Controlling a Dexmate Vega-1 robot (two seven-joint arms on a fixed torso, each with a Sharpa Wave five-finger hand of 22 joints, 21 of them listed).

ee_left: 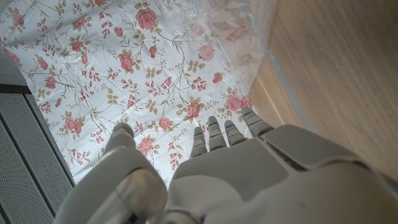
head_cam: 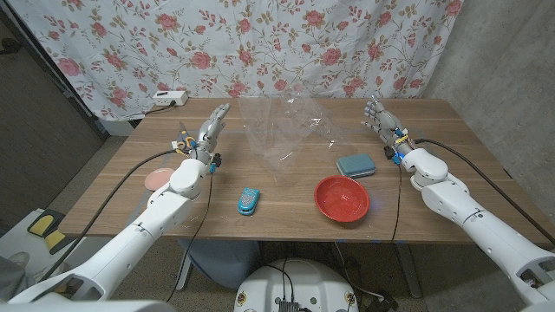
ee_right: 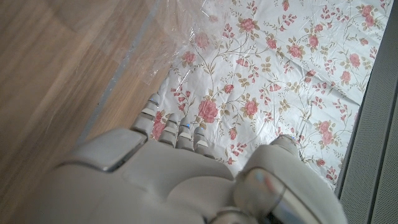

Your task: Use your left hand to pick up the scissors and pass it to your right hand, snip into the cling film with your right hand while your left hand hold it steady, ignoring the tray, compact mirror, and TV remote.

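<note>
barely visible cling film (head_cam: 282, 130), edges unclear

Even, soft overhead light; the head view is sharp. Small glints mark the clear crinkled cling film (head_cam: 282, 130). In both wrist views the pale hands are blurred.

Head view looks down from above over the wooden table (head_cam: 286, 186) toward the floral curtain (head_cam: 260, 43); each wrist view sits close behind its own hand, facing that curtain (ee_left: 124, 68) (ee_right: 280, 68); all three share curtain, table edge, cling film (head_cam: 282, 130).
</note>
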